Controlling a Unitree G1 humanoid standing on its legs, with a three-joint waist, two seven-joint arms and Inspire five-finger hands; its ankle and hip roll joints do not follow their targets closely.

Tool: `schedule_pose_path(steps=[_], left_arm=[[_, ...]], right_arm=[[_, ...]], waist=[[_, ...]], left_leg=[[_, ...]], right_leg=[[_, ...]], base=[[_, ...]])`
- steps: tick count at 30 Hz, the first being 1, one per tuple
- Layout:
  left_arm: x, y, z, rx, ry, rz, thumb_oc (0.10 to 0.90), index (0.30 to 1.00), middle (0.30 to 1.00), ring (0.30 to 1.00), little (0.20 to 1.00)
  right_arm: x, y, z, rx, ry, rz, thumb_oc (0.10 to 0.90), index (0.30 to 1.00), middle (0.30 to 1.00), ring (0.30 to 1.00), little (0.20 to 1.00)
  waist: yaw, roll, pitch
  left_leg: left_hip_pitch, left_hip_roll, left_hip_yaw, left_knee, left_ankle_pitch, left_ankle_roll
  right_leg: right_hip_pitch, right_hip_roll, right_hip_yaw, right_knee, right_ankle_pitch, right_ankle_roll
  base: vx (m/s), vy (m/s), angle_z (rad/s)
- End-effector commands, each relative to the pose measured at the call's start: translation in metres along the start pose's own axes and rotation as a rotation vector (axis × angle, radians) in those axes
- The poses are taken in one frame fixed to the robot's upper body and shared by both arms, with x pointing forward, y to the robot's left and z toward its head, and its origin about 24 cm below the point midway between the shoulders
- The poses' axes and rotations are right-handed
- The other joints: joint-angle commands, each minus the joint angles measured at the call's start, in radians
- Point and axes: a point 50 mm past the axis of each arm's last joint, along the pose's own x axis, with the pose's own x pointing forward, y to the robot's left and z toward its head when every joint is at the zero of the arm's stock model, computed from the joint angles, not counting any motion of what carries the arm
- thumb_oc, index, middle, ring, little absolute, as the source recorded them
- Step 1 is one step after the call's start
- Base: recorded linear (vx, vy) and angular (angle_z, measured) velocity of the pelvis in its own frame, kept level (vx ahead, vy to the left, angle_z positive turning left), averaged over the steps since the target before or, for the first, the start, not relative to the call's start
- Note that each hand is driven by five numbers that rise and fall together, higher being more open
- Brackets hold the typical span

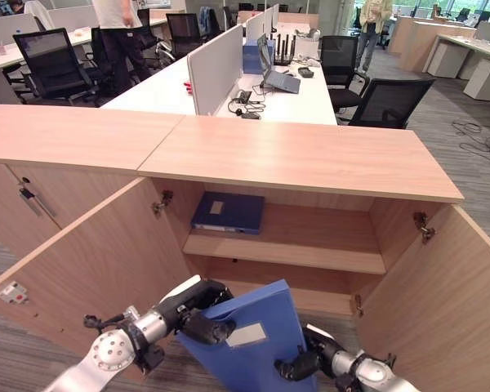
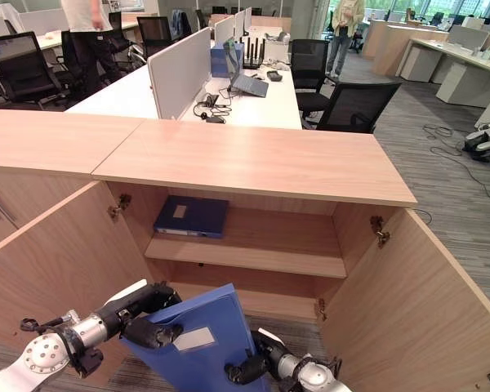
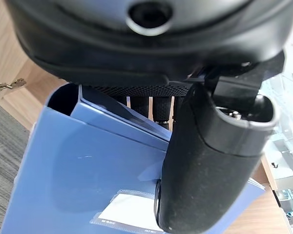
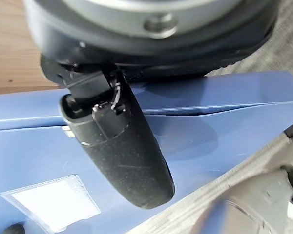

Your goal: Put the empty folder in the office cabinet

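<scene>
The left eye view is showing the carry step under way: the blue folder [image 1: 253, 335] is being held in the air, low in front of the open cabinet [image 1: 310, 159], tilted with its top corner leaning toward the opening and not yet past the cabinet's front edge. The left robot hand [image 1: 198, 314] is clamping the folder's top edge near its left corner, thumb pressing the labelled face while the fingers are wrapping behind, as the left wrist view confirms. The right robot hand [image 1: 306, 359] is gripping the lower right edge, thumb lying across the blue cover in the right wrist view. The next move is probably calling for the left hand letting go and leaving the folder in the right hand, then sliding it in over the front edge of a shelf. The upper shelf [image 1: 310, 245] is already carrying a dark blue binder [image 1: 227, 212] at its left rear, leaving the middle and right of that shelf open; the lower compartment is also looking free. Both doors, the left door [image 1: 98, 261] and the right door [image 1: 449, 302], are standing wide, so their inner edges and hinges are bounding the approach on each side.
</scene>
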Motion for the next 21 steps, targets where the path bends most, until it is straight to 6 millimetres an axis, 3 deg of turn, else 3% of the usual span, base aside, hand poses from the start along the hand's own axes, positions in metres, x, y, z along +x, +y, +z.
schedule_pose_path(steps=[1, 5, 7, 14, 18, 21], left_arm=[[0.025, -0.012, 0.089, -0.162, -0.563, -0.044, 0.800, 0.900, 0.900, 0.900, 0.900], [0.035, -0.019, 0.069, -0.343, -0.477, -0.063, 0.800, 0.900, 0.900, 0.900, 0.900], [0.045, -0.031, 0.038, -0.633, -0.369, -0.069, 0.800, 0.900, 0.900, 0.900, 0.900], [0.046, -0.030, -0.046, -1.035, -0.122, 0.370, 0.800, 0.900, 0.900, 0.900, 0.900], [0.049, -0.045, -0.081, -1.301, -0.016, 0.580, 0.800, 0.900, 0.900, 0.900, 0.900], [0.050, -0.064, -0.103, -1.545, 0.058, 0.739, 0.800, 0.900, 0.900, 0.900, 0.900]], right_arm=[[0.031, 0.056, 0.061, 0.346, -0.318, 0.259, 0.400, 0.300, 0.300, 0.300, 0.300], [0.031, 0.052, 0.055, 0.407, -0.309, 0.218, 0.400, 0.300, 0.300, 0.300, 0.300], [0.027, 0.040, 0.049, 0.430, -0.302, 0.162, 0.400, 0.300, 0.300, 0.300, 0.300], [0.005, -0.014, 0.034, 0.238, -0.256, -0.143, 0.400, 0.300, 0.300, 0.300, 0.300], [0.002, -0.024, 0.028, 0.297, -0.265, -0.244, 0.400, 0.300, 0.300, 0.300, 0.300], [0.003, -0.027, 0.030, 0.231, -0.249, -0.309, 0.400, 0.300, 0.300, 0.300, 0.300]], waist=[[-0.001, -0.010, -0.049], [-0.006, -0.008, -0.049], [-0.017, -0.006, -0.048], [-0.031, -0.008, -0.051], [-0.035, -0.013, -0.051], [-0.035, -0.020, -0.042]], left_leg=[[0.045, -0.011, -0.041, -0.006, -0.151, -0.011], [0.044, -0.010, -0.037, -0.006, -0.152, -0.013], [0.043, -0.008, -0.032, -0.006, -0.151, -0.013], [0.036, -0.009, -0.031, -0.006, -0.147, -0.010], [0.031, -0.009, -0.036, -0.006, -0.145, -0.010], [0.032, -0.009, -0.044, -0.006, -0.145, -0.011]], right_leg=[[-0.032, 0.000, -0.067, 0.006, -0.028, 0.050], [-0.032, 0.001, -0.064, 0.006, -0.028, 0.049], [-0.035, 0.001, -0.062, 0.006, -0.024, 0.048], [-0.043, 0.004, -0.062, 0.006, -0.023, 0.045], [-0.047, 0.008, -0.061, 0.006, -0.026, 0.041], [-0.045, 0.012, -0.059, 0.006, -0.032, 0.036]], base=[[0.00, 0.000, 0.00], [0.00, 0.000, 0.00], [0.00, 0.000, 0.00], [0.00, 0.000, 0.00], [0.00, 0.000, 0.00], [0.01, -0.040, 0.04]])
